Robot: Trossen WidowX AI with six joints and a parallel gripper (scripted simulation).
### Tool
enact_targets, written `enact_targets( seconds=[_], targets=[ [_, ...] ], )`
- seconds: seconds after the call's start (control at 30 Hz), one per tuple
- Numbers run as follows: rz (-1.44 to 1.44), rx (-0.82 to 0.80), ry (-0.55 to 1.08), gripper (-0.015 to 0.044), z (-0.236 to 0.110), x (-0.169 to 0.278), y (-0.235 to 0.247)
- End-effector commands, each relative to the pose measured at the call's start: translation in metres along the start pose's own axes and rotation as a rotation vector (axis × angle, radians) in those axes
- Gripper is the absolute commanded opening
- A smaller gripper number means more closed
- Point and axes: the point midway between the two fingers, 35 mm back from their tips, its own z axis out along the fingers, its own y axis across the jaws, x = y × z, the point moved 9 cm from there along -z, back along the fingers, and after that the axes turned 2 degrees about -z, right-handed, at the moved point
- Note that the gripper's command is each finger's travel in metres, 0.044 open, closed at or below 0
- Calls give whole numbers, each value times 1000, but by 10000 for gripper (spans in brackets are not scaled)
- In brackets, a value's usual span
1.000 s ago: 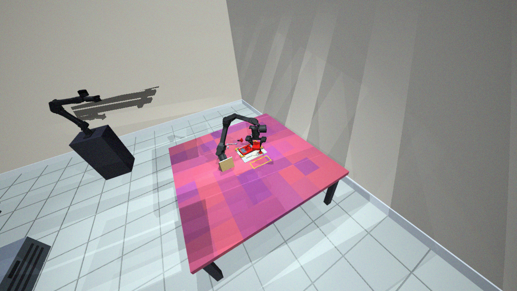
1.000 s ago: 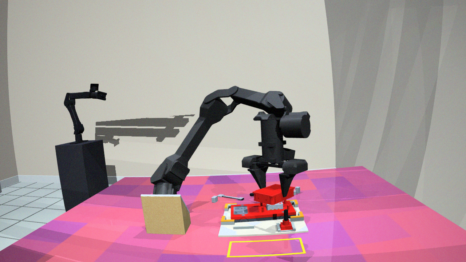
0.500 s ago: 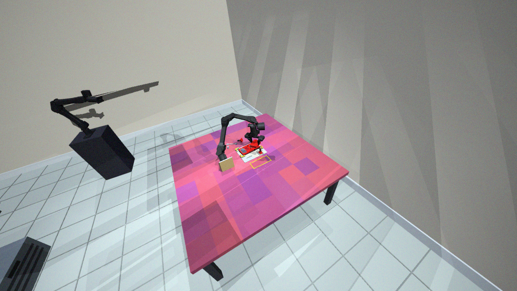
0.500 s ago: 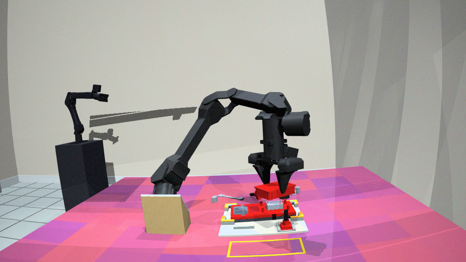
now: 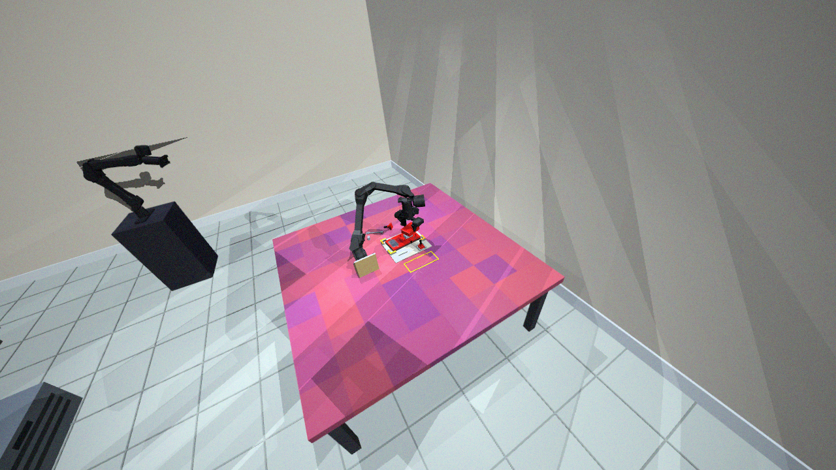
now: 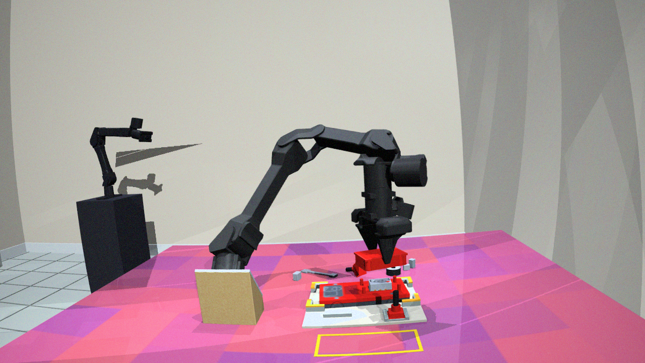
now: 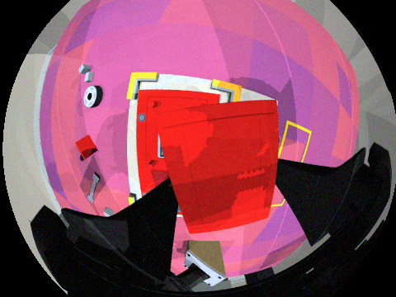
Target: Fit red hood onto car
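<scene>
My gripper [image 6: 382, 258] [image 5: 409, 229] [image 7: 237, 209] is shut on the red hood [image 6: 370, 261] [image 5: 408, 235] [image 7: 226, 165] and holds it in the air, roof up. The hood hangs a little above and behind the engine end of the red chassis [image 6: 347, 293] [image 5: 396, 241] [image 7: 145, 143]. The chassis sits in the jig with yellow corners [image 6: 361, 319] [image 7: 140, 82]. The grey engine block [image 6: 380, 283] shows on the deck in front of the hood. In the wrist view the hood covers most of the chassis and is turned slightly against it. The pegs are too small to tell.
A cardboard box [image 6: 228, 295] [image 5: 366, 266] [image 7: 206, 256] stands left of the jig by the arm's base. A grey wrench [image 6: 315, 272], a black wheel [image 6: 393, 270] [image 7: 92, 96] and small grey blocks [image 6: 411, 260] lie behind the jig. A yellow outlined rectangle [image 6: 369, 353] [image 5: 423, 264] marks the table in front.
</scene>
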Motion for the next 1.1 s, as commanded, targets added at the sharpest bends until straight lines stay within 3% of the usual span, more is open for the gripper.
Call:
enact_targets(
  seconds=[0.0, 0.7, 1.07],
  targets=[
    [65, -4, -8, 0, -1, -4, 12],
    [273, -18, -6, 0, 4, -13, 41],
    [273, -19, -7, 0, 46, -18, 44]
  ],
)
